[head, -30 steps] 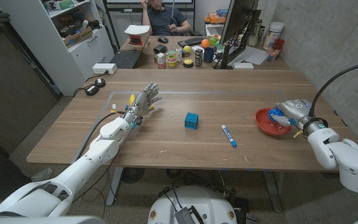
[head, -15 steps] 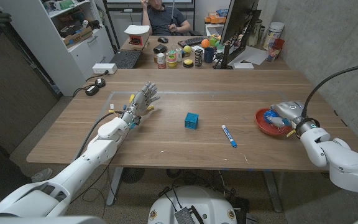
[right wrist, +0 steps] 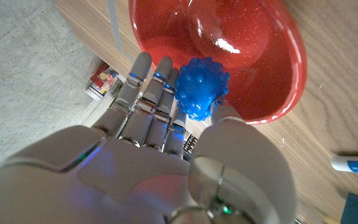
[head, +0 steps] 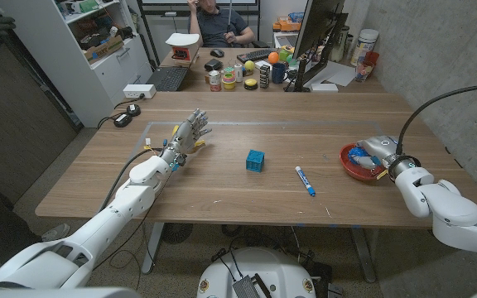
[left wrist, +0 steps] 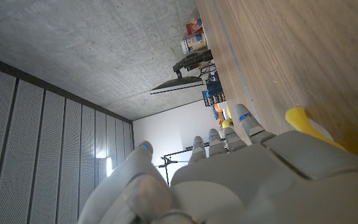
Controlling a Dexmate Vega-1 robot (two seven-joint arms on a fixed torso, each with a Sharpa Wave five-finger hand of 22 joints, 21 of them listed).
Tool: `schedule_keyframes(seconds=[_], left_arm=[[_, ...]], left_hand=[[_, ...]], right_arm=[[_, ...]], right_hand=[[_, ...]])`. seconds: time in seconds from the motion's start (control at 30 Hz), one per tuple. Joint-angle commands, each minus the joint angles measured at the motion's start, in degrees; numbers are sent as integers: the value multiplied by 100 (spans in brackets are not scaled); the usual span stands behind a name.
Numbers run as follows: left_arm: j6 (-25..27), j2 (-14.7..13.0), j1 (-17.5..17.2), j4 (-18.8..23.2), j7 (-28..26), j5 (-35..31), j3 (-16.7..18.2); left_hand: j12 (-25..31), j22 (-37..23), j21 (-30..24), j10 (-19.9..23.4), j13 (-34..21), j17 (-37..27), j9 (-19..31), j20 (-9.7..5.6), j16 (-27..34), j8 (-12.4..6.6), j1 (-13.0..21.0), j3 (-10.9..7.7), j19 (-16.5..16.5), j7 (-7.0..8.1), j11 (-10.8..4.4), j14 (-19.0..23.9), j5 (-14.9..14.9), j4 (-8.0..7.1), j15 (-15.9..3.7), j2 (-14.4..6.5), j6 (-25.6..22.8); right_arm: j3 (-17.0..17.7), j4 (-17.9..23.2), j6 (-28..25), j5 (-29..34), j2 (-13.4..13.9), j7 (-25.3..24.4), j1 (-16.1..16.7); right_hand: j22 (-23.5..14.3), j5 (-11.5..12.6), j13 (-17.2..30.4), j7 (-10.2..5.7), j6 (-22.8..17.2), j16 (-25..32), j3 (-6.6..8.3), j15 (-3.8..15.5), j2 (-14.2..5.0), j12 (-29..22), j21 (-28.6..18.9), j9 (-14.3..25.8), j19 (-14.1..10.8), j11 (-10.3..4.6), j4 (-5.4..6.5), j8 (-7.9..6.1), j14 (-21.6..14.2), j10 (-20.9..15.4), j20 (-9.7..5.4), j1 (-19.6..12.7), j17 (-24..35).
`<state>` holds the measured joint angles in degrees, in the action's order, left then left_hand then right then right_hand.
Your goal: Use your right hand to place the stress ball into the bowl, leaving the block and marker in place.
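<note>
The right hand [head: 381, 154] hovers at the near-right part of the table [head: 222, 178], over a red bowl [head: 350, 165]. In the right wrist view the hand [right wrist: 166, 124] is grasping a blue, knobbly ball [right wrist: 201, 96] between its thumb and fingertips [right wrist: 143, 62], with the ball held over the bowl's [right wrist: 266, 74] rim, inside its outline. From the head view a patch of blue [head: 356, 154] shows at the bowl, so the ball sits at or just above the bowl's inner wall — whether it touches the bowl cannot be told.

The ball looks soft, light and squashy, and its bumps should keep it from slipping. A light pinch across its middle is probably enough, and a harder squeeze would only deform it. The bowl looks glossy and shallow, so the ball may roll or bounce a little once let go. Releasing low and toward the middle seems safest.

The marker [head: 305, 180] lies on the table left of the bowl, apart from it. The block [head: 256, 161], a blue cube, stands further left, near the table's middle. Neither is in the way. The left hand [head: 190, 132] is far off at the left side — fingers spread, holding nothing. A person sits at a cluttered desk beyond the table.
</note>
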<state>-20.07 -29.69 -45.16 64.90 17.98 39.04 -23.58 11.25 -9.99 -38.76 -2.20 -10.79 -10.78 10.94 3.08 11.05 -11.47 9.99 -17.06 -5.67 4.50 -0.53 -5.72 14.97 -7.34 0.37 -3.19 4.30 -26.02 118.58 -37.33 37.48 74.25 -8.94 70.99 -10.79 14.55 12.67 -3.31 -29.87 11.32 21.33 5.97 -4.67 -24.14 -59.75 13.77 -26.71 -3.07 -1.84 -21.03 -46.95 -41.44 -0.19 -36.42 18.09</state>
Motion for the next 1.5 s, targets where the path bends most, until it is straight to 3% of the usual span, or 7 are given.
schedule_keyframes(seconds=[0.03, 0.2, 0.5, 1.5], left_arm=[[-8, 2, 7, -28, 16, 8, 10], [-11, 1, -7, -33, 25, 18, 14], [-29, 0, -19, -42, 38, 19, 17], [-32, -38, -74, 4, 31, 46, 49]], left_hand=[[27, -34, 17, -38, -13, -13, 17, -6, -8, -24, 7, 24, 36, 25, 9, -40, 50, -13, -10, -72, 51], [26, -34, 25, -38, -13, -13, 17, 3, -7, -23, 8, 27, 38, 24, 9, -37, 52, -12, -11, -73, 51], [28, -35, 36, -37, -13, -13, 17, 4, -10, -25, 10, 32, 44, 22, 13, -43, 54, -11, -11, -76, 48], [29, -37, 74, -34, -13, -12, 17, -4, -9, -26, 14, 49, 58, 22, 21, -39, 59, -9, -12, -83, 45]], right_arm=[[-52, 140, -105, -134, 133, 719, -163], [-82, 226, -194, -155, 184, 929, -212], [-39, 365, -339, -227, 278, 986, -194], [401, 610, -371, -895, 665, 314, 107]], right_hand=[[19, 55, -38, 66, 311, -84, -229, 365, 327, 226, 123, -91, 222, 79, 112, 195, 443, 493, 186, 383, -49], [35, 75, -53, 96, 537, -99, -418, 246, 497, 369, 259, -145, 432, 121, 233, 344, 750, 790, 338, 666, -90], [48, 108, -62, 105, 717, -87, -532, 157, 572, 521, 387, -175, 594, 159, 315, 460, 1018, 1102, 488, 843, -131], [78, 131, -66, 126, 759, -21, -680, 138, 665, 552, 479, -190, 556, 161, 425, 520, 1044, 1102, 547, 1074, -175]])
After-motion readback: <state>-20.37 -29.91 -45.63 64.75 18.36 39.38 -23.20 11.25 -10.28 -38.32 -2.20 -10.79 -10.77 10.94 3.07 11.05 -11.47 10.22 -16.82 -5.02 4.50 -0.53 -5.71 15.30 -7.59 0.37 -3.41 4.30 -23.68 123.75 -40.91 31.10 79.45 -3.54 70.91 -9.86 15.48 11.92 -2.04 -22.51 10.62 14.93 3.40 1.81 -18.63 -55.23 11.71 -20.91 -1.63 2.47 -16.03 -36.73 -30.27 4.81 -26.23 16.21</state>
